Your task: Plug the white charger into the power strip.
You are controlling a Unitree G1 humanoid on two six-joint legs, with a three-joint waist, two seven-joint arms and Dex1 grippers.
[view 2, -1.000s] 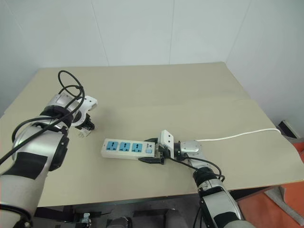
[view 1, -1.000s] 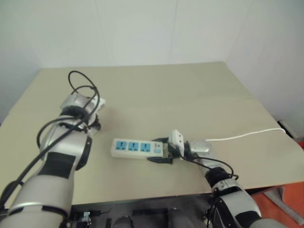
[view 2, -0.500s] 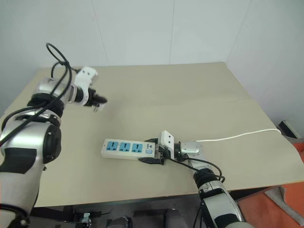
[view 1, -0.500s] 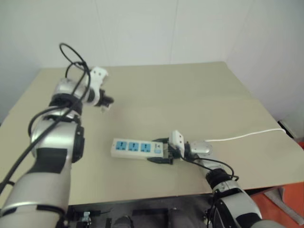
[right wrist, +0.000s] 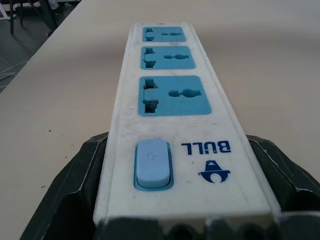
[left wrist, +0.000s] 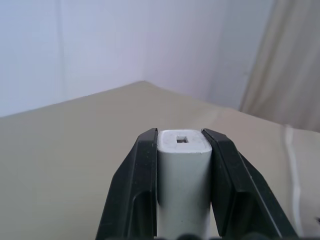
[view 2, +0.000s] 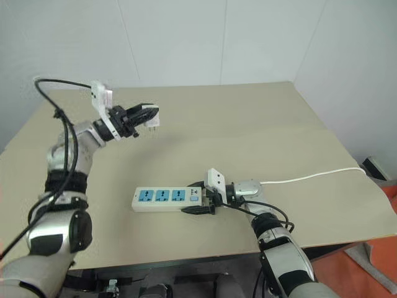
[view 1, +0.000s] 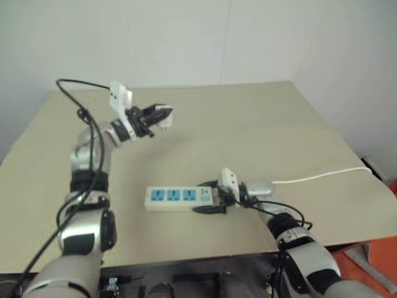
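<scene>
Now your left gripper has come up from the tabletop with the white charger pinched between its two black fingers. One second ago it was low near the table's left edge, pointing down; at this moment it is lifted well above the surface, toward the far left part of the table, and turned about level. In the left wrist view you see the charger sitting straight between the fingers, its end face with a small square hole looking outward. In the right eye view the metal pins seem to hang downward under the charger, but they are small, so I am not fully sure.

Your right gripper has not moved. Its fingers stand wide on both sides of the power strip, at the switch end, and they hold it flat near the front edge of the table. The three blue sockets are free, and the thin white cord runs off to the right edge.

So the pickup is done and the strip is steady. I judge the next part is to carry the charger across to the strip and line the pins over one socket.
</scene>
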